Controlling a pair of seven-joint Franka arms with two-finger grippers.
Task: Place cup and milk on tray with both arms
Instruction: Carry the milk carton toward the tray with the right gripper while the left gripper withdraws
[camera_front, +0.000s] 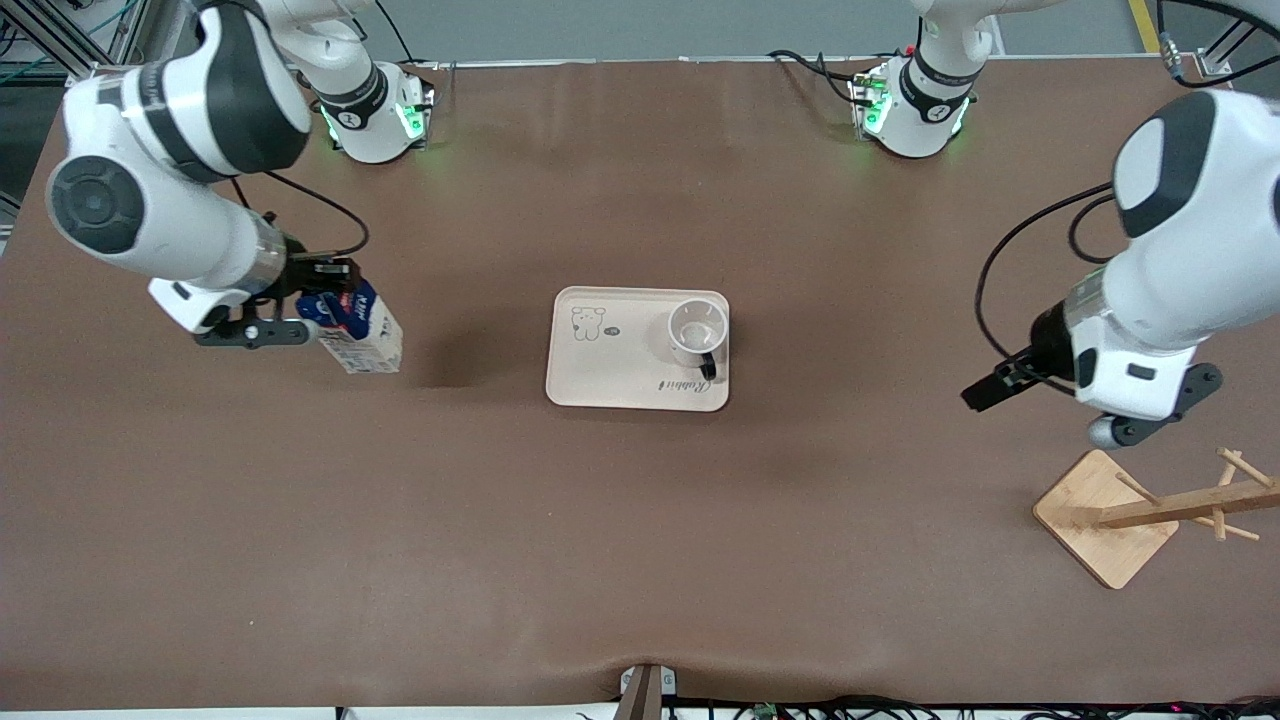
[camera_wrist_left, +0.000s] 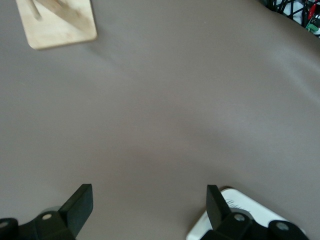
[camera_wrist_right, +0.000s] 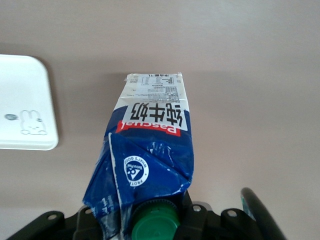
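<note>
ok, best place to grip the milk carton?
At the folded top by the green cap, coming from above, as the right gripper does now. The milk carton is tall and narrow; its creased blue top gives flat faces for the fingers, and the tray stays clear.

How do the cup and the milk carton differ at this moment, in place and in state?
The cup stands on the tray, while the milk carton is off it, toward the right arm's end of the table. The cup stands free; the carton is gripped at its top by the right gripper. The left gripper is open over bare table.
</note>
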